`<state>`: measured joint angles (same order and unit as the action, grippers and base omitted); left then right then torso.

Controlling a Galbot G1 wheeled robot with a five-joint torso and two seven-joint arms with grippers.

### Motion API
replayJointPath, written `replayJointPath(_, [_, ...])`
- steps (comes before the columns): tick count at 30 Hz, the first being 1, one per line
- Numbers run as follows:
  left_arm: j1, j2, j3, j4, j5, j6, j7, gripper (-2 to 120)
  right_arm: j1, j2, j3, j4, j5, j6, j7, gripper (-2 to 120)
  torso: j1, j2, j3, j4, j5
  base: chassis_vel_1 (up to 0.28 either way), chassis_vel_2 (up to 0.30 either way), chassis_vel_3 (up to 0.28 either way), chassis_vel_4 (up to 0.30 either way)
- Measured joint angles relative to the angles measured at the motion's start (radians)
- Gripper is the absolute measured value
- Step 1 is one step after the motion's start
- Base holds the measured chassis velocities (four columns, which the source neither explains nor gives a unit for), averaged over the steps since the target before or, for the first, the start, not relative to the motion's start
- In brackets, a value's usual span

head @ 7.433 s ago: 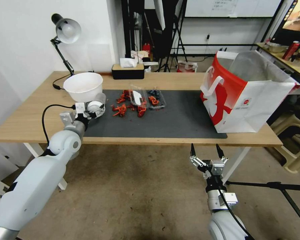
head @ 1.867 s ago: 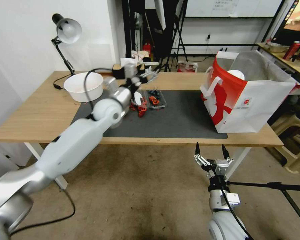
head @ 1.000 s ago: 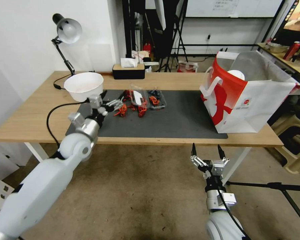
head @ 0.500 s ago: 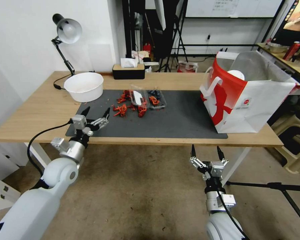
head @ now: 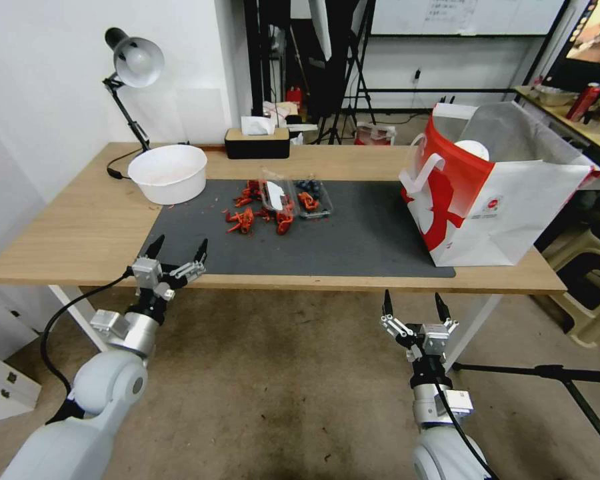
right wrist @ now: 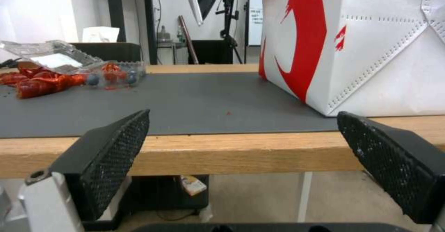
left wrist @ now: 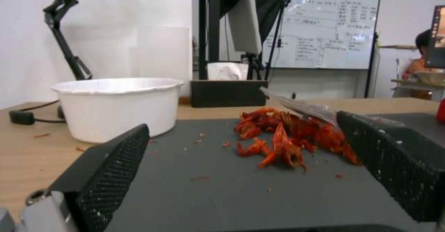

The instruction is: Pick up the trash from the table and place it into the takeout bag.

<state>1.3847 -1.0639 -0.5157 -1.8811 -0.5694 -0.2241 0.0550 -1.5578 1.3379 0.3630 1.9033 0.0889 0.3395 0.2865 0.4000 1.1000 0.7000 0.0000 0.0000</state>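
The left hand (head: 178, 249) has drawn back to the light-wood desk's (head: 73, 230) front edge, fingers spread and empty, like the right hand (head: 412, 305). The white round paper bowl (head: 167, 173) sits near the back-left corner; the red-and-white paper takeout bag (head: 493, 200) holds a white lid (head: 472, 148).

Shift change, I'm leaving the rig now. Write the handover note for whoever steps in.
Left gripper: open, empty, at the table's near edge by the mat's corner.
Right gripper: open, empty, parked in front of the table edge.
Done: one white rounded item sits inside the takeout bag, which stands on the mat's right end.
Left: white bowl at the mat's far left corner, red crayfish shells and clear plastic container mid-mat.
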Motion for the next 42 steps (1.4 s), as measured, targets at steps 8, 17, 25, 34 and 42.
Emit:
replayJointPath(8, [0.072, -0.035, -0.022, -0.012, 0.039, -0.025, 0.002, 100, 0.002, 0.000, 0.002, 0.000, 0.002, 0.001, 0.000, 100, 0.000, 0.000, 0.000, 0.0000, 0.0000, 0.000, 0.000, 0.000, 0.000])
replayJointPath(17, [0.146, -0.059, -0.055, 0.010, 0.052, -0.068, 0.015, 100, 0.002, -0.004, 0.006, -0.002, 0.008, 0.005, 0.000, 100, 0.000, 0.000, 0.000, 0.0000, 0.0000, 0.000, 0.000, 0.000, 0.000])
replayJointPath(25, [0.164, -0.073, -0.059, 0.041, 0.057, -0.099, 0.027, 100, 0.004, -0.003, 0.001, -0.003, 0.008, 0.005, 0.000, 100, 0.000, 0.000, 0.000, 0.0000, -0.0001, 0.000, 0.000, 0.000, 0.000])
replayJointPath(34, [0.161, -0.081, -0.058, 0.058, 0.067, -0.115, 0.028, 100, 0.001, -0.002, 0.000, -0.004, 0.002, 0.013, -0.006, 100, 0.000, 0.000, 0.000, 0.0000, -0.0001, 0.000, 0.000, 0.000, 0.000])
replayJointPath(42, [0.161, -0.082, -0.057, 0.059, 0.068, -0.117, 0.028, 100, 0.000, -0.001, 0.001, -0.006, 0.001, 0.016, -0.007, 100, 0.000, 0.000, 0.000, 0.0000, -0.0001, 0.000, 0.000, 0.000, 0.000])
